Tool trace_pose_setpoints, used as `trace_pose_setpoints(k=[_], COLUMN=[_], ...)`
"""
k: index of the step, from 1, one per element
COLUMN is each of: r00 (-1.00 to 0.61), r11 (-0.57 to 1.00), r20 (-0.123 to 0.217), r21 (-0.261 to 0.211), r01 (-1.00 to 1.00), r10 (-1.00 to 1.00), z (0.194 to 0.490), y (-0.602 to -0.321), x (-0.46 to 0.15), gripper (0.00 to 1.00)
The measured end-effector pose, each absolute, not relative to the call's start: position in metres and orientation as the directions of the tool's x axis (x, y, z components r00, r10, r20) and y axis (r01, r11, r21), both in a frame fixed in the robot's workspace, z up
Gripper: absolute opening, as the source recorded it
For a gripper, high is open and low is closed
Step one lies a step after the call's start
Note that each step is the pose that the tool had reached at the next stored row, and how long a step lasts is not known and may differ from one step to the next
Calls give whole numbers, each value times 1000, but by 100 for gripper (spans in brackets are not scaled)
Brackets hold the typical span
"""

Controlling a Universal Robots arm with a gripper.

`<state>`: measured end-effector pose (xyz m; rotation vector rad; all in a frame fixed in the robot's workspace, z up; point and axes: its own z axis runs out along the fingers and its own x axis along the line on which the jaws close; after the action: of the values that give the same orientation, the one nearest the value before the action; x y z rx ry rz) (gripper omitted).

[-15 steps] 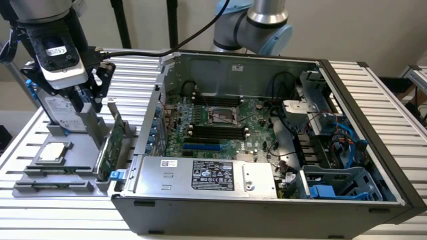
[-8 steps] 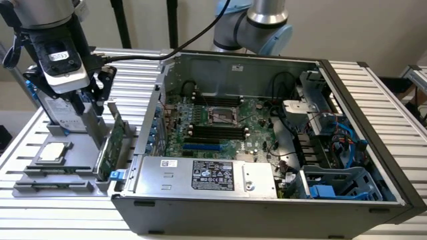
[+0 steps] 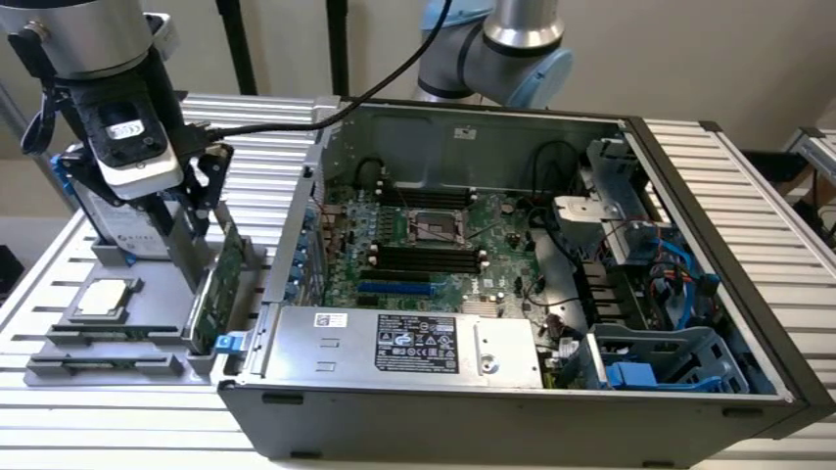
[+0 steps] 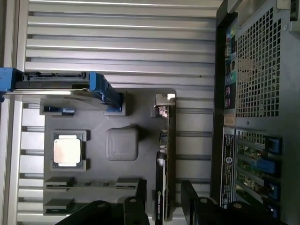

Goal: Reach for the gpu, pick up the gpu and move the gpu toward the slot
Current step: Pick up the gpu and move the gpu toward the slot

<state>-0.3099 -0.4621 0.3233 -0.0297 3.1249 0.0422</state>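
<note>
Over the grey holder, fingers stand apart astride the gpu: reach ending; grasp judged to need square closure.

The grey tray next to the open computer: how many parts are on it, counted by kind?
Silver hard drive with blue rails: 1
Small square silver chip: 1
Green gpu card, standing on edge: 1
Total: 3 parts on the tray. I cannot tell whether its long narrow slots hold anything, so they are left out.
</note>
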Motion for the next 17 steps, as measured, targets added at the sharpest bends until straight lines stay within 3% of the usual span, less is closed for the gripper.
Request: trace_pose_setpoints(k=[17], r00=[-999], r11=[1000], r20=[-41], r21=[19], r01=[-9], r10=[-8], z=[293], y=[-463], x=[-316], gripper=[42])
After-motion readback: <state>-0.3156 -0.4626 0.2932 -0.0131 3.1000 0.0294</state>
